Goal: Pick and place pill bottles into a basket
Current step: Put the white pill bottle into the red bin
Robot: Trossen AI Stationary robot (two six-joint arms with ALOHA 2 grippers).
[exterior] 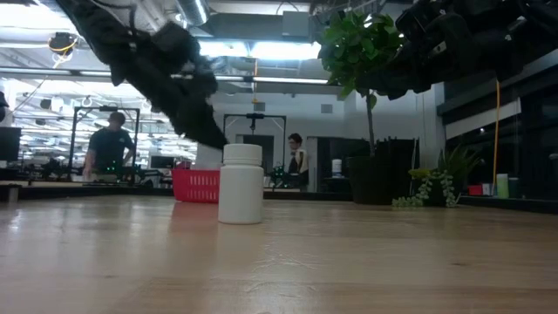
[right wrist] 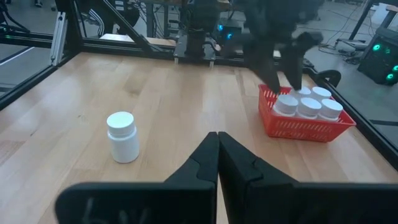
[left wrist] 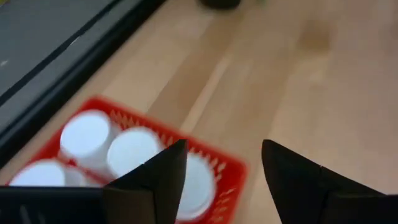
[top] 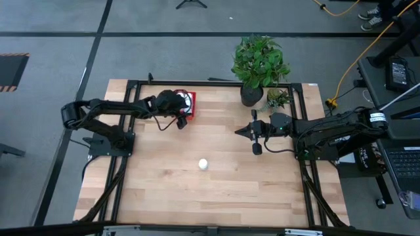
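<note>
High view: one pill bottle [top: 203,164] stands upright mid-table, long axis vertical, well apart from both grippers. Left gripper [top: 180,123], jaws apart and empty, hangs over the red basket [top: 190,96]. Right gripper [top: 239,131], jaws together, sits slightly nearer.
</note>
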